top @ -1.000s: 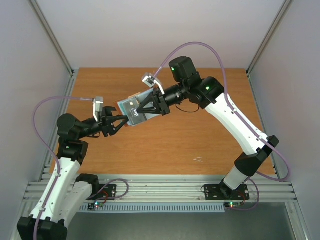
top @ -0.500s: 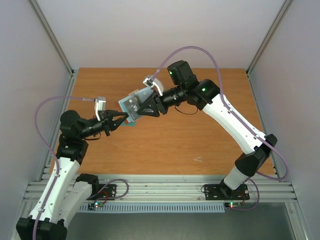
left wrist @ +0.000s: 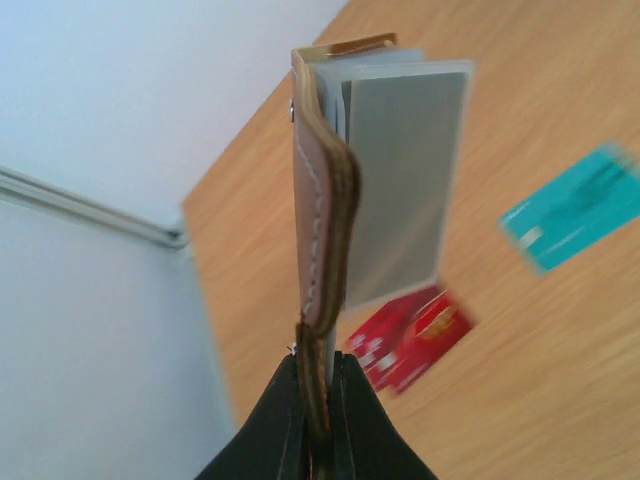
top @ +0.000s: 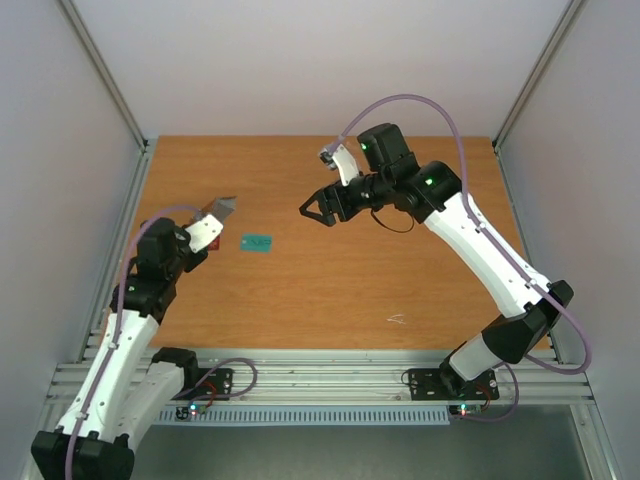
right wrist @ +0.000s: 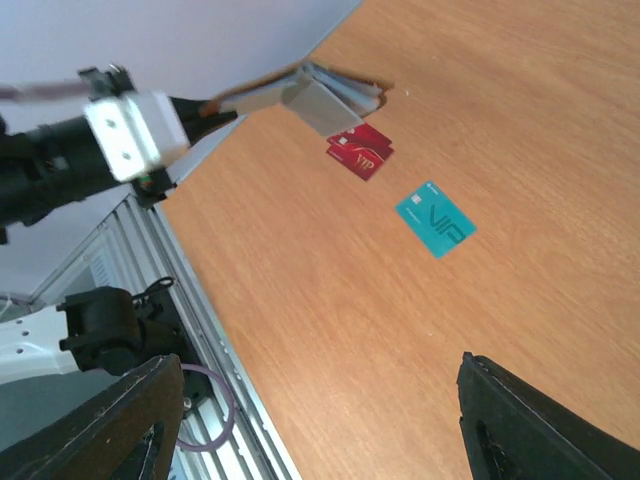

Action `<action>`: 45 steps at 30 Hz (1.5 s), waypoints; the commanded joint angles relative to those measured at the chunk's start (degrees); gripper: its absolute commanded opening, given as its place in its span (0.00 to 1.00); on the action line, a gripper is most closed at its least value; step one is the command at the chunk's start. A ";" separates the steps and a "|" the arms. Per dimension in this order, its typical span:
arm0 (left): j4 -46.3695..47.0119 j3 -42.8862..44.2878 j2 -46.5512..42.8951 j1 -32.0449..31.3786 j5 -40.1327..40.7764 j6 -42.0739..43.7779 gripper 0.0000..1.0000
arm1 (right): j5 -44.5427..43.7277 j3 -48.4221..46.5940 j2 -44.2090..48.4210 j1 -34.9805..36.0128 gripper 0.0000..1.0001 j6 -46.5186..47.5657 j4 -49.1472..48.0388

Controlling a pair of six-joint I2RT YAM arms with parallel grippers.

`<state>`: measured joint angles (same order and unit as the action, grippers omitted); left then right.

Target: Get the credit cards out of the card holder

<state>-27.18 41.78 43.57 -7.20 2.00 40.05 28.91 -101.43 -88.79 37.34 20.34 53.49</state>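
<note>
Where the left arm rises from the near edge of the orange-brown wooden tabletop (top: 400, 280), its black two-finger left gripper (left wrist: 316, 395) is clamped tight on the lower edge of the small taupe-brown leather-like card holder (left wrist: 322, 215). The holder is raised off the table and stands on edge in the left wrist view. White stitching runs along its folded spine, and pale grey sleeves fan out from it to one side. Whether any cards sit in those sleeves cannot be told.

Below and just beyond the holder, near the left edge of the table, the red plastic cards (left wrist: 410, 340) with pale lettering lie flat on the wood. There seem to be two, overlapping with their edges offset. From the top camera they are mostly hidden behind the left arm.

A little farther toward the middle, apart from the red ones, the thin teal-green rectangular card (top: 257, 242) lies flat and alone, its dark lettering facing up.

Farther back and to the right of it, the black right gripper (top: 314, 213) hangs above the table, pointing toward the left arm. Its fingers are spread wide with nothing between them. Its wrist camera looks down on the teal card, with the red cards and the raised holder beyond.
</note>
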 commanded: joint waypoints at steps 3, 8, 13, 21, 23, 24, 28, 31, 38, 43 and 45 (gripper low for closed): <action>0.64 5.13 0.36 0.75 5.77 18.37 0.00 | 2.55 -0.41 1.34 0.68 0.74 -1.82 -2.44; -13.71 12.26 2.18 2.27 -25.04 -15.64 0.00 | 10.19 -0.16 1.19 3.86 0.63 -4.29 -8.20; -10.87 12.33 2.28 2.91 -36.22 -35.48 0.00 | 15.70 0.68 -2.33 9.77 0.54 -9.42 -18.16; 4.31 10.84 -0.23 4.11 -54.03 -54.56 0.00 | 9.82 -0.83 -5.27 10.40 0.36 -12.66 -23.37; 10.25 8.88 -1.84 4.17 -55.84 -59.24 0.00 | 13.09 0.89 -4.32 8.33 0.35 -14.38 -25.26; 12.10 8.37 -2.52 4.12 -56.43 -59.96 0.00 | 15.93 2.44 -3.42 6.95 0.34 -16.44 -28.09; 22.28 5.62 -3.91 4.14 -61.46 -62.96 0.00 | 24.60 1.88 -1.98 5.11 0.34 -14.96 -27.80; 34.05 3.19 -3.94 4.16 -62.49 -70.46 0.00 | 23.58 -3.23 -3.54 6.30 0.32 -7.27 -17.10; 40.46 1.83 -3.98 4.14 -63.60 -76.17 0.00 | 25.13 -4.66 -4.39 6.46 0.24 -4.93 -15.14; 46.60 0.99 -3.86 4.13 -64.25 -80.78 0.00 | 23.44 -5.27 -5.05 6.70 0.21 -2.71 -12.11; 47.03 1.08 -3.77 4.12 -64.84 -81.17 0.00 | 24.64 -5.20 -4.61 6.57 0.22 -2.07 -12.00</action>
<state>11.03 43.07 40.12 -3.22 -60.38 -37.17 52.05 -104.97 -93.17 43.72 15.42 38.94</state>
